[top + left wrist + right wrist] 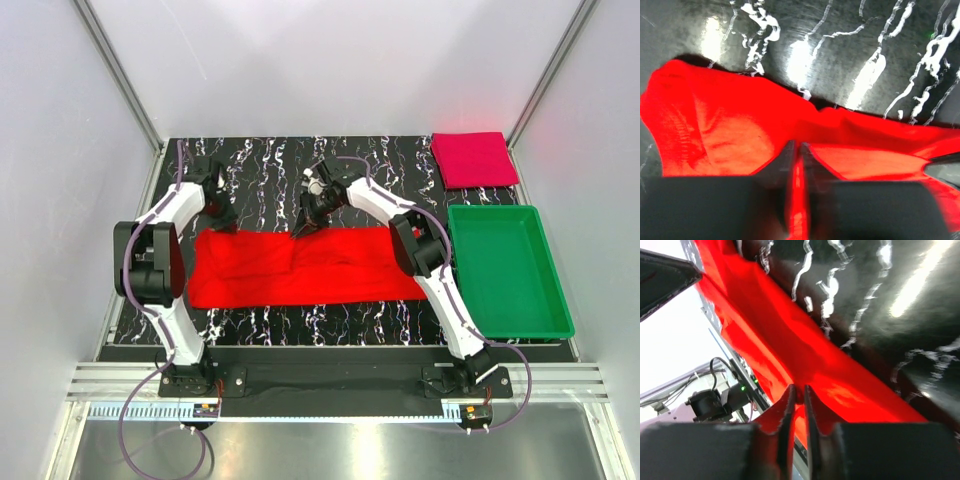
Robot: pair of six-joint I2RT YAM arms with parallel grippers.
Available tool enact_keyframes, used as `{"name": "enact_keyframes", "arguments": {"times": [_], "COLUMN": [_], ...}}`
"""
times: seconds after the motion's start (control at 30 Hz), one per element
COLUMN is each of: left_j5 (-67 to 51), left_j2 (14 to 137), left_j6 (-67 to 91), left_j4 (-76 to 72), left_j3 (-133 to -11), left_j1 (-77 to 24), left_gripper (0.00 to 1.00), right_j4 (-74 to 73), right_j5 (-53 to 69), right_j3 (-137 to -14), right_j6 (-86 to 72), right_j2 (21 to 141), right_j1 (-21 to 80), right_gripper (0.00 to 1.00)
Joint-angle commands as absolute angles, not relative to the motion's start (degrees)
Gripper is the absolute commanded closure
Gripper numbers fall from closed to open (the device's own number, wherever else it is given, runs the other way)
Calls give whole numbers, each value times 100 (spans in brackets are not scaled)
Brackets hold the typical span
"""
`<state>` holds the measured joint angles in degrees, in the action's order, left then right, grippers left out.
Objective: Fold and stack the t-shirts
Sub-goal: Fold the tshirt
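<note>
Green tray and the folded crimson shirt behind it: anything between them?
Nothing. Top view shows only a narrow bare strip of marbled table between the green tray and the folded crimson shirt.

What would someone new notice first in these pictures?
The bright red t-shirt, lying as a long band across the middle of the black marbled table, with the left gripper and right gripper at its far edge. Next, the green tray at the right, and a folded crimson t-shirt in the far right corner.
</note>
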<state>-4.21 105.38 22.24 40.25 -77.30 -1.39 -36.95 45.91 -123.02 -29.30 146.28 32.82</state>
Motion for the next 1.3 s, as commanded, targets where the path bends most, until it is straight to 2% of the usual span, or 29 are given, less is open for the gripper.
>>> {"name": "enact_keyframes", "arguments": {"times": [0.0,0.03,0.07,0.1,0.13,0.2,0.37,0.5,0.73,0.83,1.03,1.2,1.27], "left_j5": [383,535,649,720,677,241,-825,-1326,-765,-739,-413,-290,-168], "left_j2": [10538,10390,10276,10005,9845,9555,8843,8701,9166,9562,10300,11378,11732], "left_j6": [2031,2004,1969,1943,1951,2117,2977,3802,4174,4394,4176,3596,3350], "left_j4": [4217,4314,4394,4534,4587,4605,4133,3543,2918,2962,3243,3778,4015], "left_j3": [-8347,-8445,-8533,-8612,-8605,-8317,-6930,-6109,-5818,-5818,-6204,-7574,-8344], "left_j1": [-105,-105,-105,-105,-105,-132,-342,-361,-141,-18,360,554,562], "left_gripper": [75,73,69,59,54,52,57,54,56,53,53,53,53], "right_j4": [-4661,-4980,-5279,-5778,-5975,-6161,-5566,-5124,-4992,-4861,-4623,-4597,-4658], "right_j5": [4055,3860,3676,3335,3218,3225,3427,3367,3068,2910,2690,2715,2873], "right_j3": [-12901,-13050,-13287,-13367,-13412,-13159,-11466,-10320,-9230,-8677,-8481,-9209,-9649], "right_j6": [-2613,-2410,-2225,-1910,-1777,-1592,-1670,-1749,-1661,-1705,-1837,-1793,-1915], "right_j2": [14608,14573,14450,14371,14283,13871,12729,12147,11173,10856,11055,11776,12137], "right_j1": [3042,2963,2945,2936,2936,2927,2927,2927,2927,2927,2900,2874,2787], "right_gripper": [76,72,60,56,51,46,46,45,49,51,51,56,62]}}
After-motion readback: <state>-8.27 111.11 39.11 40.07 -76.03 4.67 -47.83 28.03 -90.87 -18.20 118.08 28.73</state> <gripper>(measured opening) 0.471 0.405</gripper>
